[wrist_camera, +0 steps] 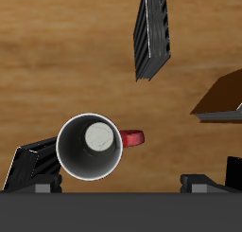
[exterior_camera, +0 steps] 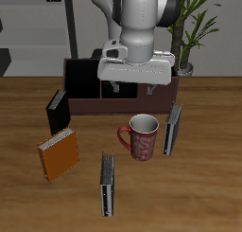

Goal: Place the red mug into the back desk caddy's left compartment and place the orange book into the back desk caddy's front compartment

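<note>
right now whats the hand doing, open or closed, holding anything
hand: open, holding nothing, hanging above the red mug, not touching it.

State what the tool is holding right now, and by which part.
Nothing is held. The tool hangs open above the table, and the speckled red mug stands untouched below it.

The arm is seen reaching down from above, its white and grey wrist held upright over the table. The hand is pointed straight downward and hangs free in the air. The two dark fingers are spread wide apart, and nothing is held between them. In the wrist view only the finger bases are shown.
</note>
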Controlling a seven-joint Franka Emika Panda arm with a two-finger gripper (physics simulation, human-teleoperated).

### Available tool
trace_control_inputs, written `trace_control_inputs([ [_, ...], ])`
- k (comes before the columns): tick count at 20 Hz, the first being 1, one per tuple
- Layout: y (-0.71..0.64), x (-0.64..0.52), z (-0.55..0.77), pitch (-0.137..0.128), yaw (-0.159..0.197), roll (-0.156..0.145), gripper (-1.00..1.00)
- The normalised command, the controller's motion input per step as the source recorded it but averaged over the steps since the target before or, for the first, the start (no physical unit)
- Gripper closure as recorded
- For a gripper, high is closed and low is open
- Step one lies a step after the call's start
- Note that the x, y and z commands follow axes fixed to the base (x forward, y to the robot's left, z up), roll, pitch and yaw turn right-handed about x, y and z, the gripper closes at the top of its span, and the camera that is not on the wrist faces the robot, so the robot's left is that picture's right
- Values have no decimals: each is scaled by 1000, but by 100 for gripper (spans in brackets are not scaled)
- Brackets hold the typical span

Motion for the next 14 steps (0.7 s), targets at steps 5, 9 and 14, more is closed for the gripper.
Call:
trace_control_inputs([
  [5,31,14,-257,-37,-31,-20,-100],
  [9,19,-65,-360,-30,-33,9,-100],
  [14,-117,5,-260,35,-45,-10,-100],
])
